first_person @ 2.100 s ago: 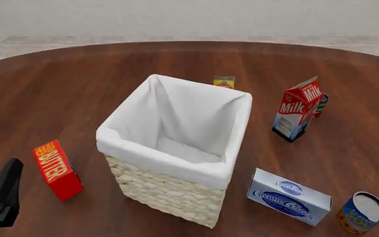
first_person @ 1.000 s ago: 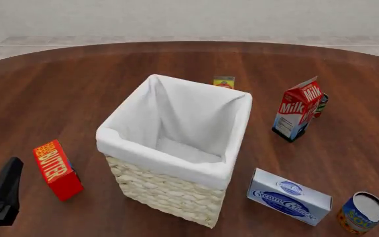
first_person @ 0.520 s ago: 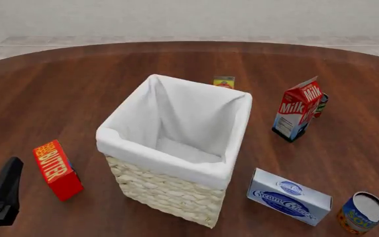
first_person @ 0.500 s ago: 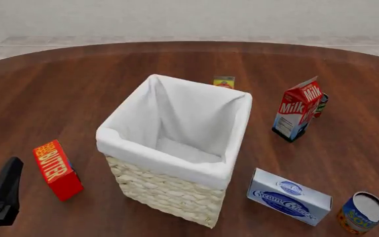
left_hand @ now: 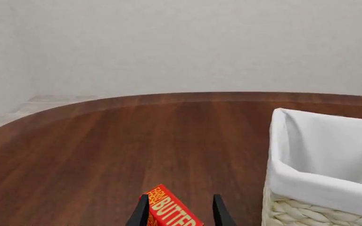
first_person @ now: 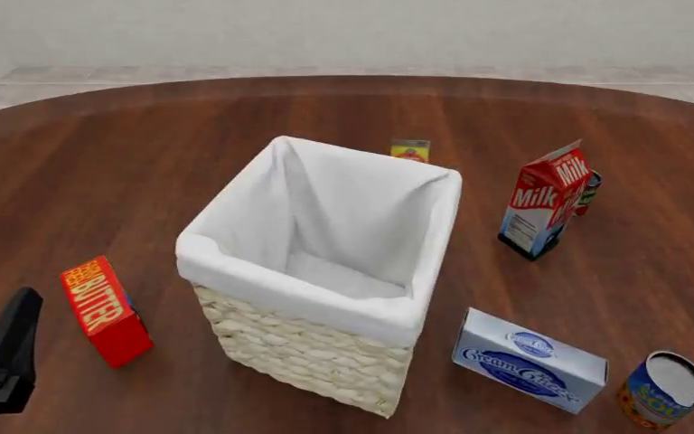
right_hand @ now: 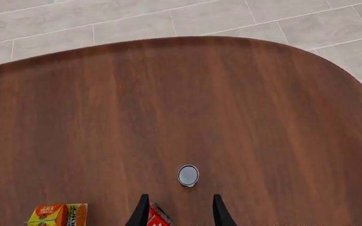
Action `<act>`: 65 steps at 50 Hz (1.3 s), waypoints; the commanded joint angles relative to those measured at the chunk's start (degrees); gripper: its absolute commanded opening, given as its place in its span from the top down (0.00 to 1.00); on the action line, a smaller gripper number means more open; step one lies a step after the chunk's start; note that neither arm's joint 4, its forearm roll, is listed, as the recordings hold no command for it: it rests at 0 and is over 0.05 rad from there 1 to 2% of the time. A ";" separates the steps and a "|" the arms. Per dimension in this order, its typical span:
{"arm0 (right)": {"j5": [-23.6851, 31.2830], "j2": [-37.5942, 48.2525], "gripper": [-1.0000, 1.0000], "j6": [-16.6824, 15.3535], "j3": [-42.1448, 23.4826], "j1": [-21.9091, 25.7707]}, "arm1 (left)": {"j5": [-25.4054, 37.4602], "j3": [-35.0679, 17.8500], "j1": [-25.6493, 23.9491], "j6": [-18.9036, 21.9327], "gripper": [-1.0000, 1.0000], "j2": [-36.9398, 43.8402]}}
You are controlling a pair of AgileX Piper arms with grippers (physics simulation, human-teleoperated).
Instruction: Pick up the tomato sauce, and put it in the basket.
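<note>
Tomato sauce (first_person: pixel 592 192) is standing on the counter (first_person: pixel 106 172) just behind the milk carton (first_person: pixel 545 212), mostly hidden, well right of the basket (first_person: pixel 323 271). Right claw (right_hand: pixel 177 212) is hanging above it, fingers apart, gripping nothing. Left claw (left_hand: pixel 177 213) is sitting low near the butter box (first_person: pixel 106 310), fingers apart, empty.
</note>
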 commanded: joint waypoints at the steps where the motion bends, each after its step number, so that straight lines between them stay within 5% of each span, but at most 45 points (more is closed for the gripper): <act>1: -0.04 1.46 0.00 -0.84 1.21 0.13 | 0.26 -0.01 -0.08 0.07 0.00 -0.32; 65: -1.78 12.30 0.00 0.31 -1.79 -0.37 | 0.27 -0.01 -0.06 0.04 0.00 -0.32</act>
